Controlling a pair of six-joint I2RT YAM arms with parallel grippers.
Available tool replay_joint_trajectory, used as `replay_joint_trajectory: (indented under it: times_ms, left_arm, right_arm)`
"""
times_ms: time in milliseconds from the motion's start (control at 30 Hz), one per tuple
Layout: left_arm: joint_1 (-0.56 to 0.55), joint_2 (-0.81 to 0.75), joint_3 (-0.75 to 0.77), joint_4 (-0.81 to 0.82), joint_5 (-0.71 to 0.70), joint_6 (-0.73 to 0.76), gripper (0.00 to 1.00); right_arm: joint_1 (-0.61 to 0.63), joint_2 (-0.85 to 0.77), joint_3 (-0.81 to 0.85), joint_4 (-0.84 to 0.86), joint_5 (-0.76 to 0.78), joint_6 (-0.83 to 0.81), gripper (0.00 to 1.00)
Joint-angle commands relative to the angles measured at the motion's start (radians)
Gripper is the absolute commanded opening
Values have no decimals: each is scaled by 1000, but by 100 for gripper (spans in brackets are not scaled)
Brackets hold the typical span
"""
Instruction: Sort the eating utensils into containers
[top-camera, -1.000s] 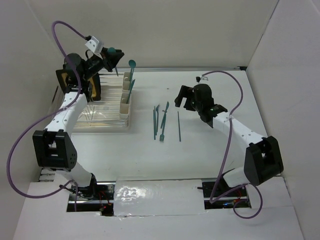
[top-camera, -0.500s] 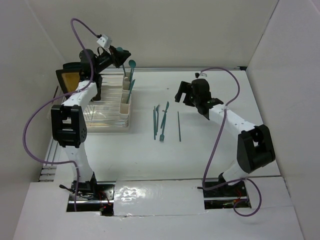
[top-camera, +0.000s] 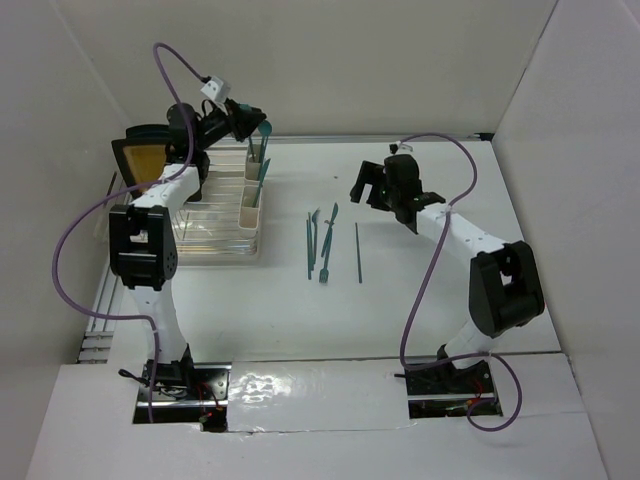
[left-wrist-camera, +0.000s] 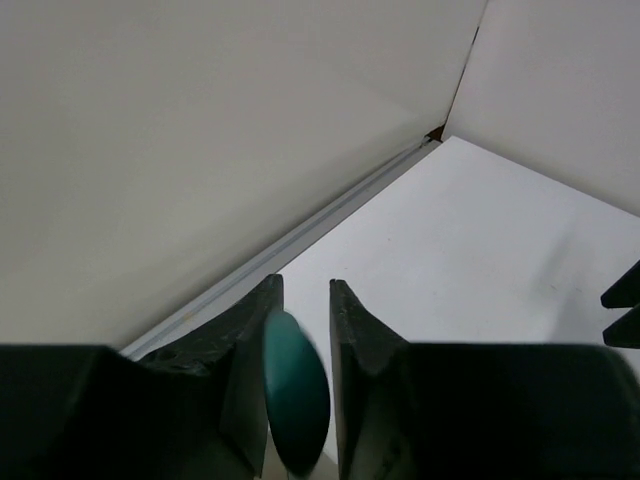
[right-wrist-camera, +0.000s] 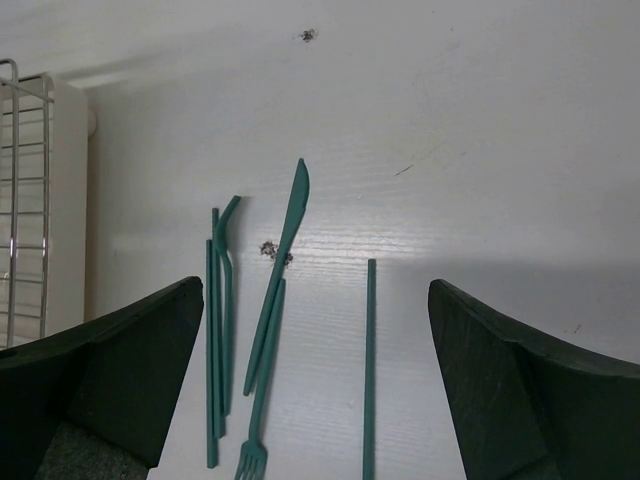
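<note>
six loose teal utensils (right-wrist-camera: 215, 340) lie side by side on the counter (top-camera: 420, 290), among them one knife (right-wrist-camera: 290, 230) and one fork (right-wrist-camera: 262, 400), under the wide open right end effector (top-camera: 366, 193), which does not touch them. one spoon (left-wrist-camera: 295, 400) sits between the narrow jaws of the left end effector (left-wrist-camera: 305, 300), above the far end of the cream containers (top-camera: 252, 195); i cannot tell if they pinch it. a clear dish rack (top-camera: 200, 225) with one yellow plate (top-camera: 140, 155) stands just beside the containers.

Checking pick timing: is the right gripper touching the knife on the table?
Apart. Right wrist view: the right gripper is wide open, with bare table showing on either side of the knife.
</note>
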Motion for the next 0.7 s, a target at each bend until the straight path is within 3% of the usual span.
replay_joint_trajectory:
  times_ms: [0, 200, 367, 400, 500, 667]
  left_arm:
    - [-10, 12, -8, 38, -12, 38, 38]
    - [-11, -19, 21, -22, -20, 73, 61]
    - [3, -83, 18, -77, -55, 79, 73]
    - [3, -106, 10, -88, -66, 76, 87]
    - [27, -212, -5, -158, -129, 62, 100]
    - [87, -428, -16, -407, -183, 39, 100]
  right_arm:
    - [-15, 16, 73, 1, -18, -31, 100]
    - [-16, 34, 75, -22, -18, -29, 100]
    - [-18, 30, 64, -82, -9, 0, 100]
    - [-18, 33, 55, -92, -9, 2, 100]
    - [-12, 44, 45, -144, 0, 6, 98]
    - [13, 56, -21, -174, -21, 9, 83]
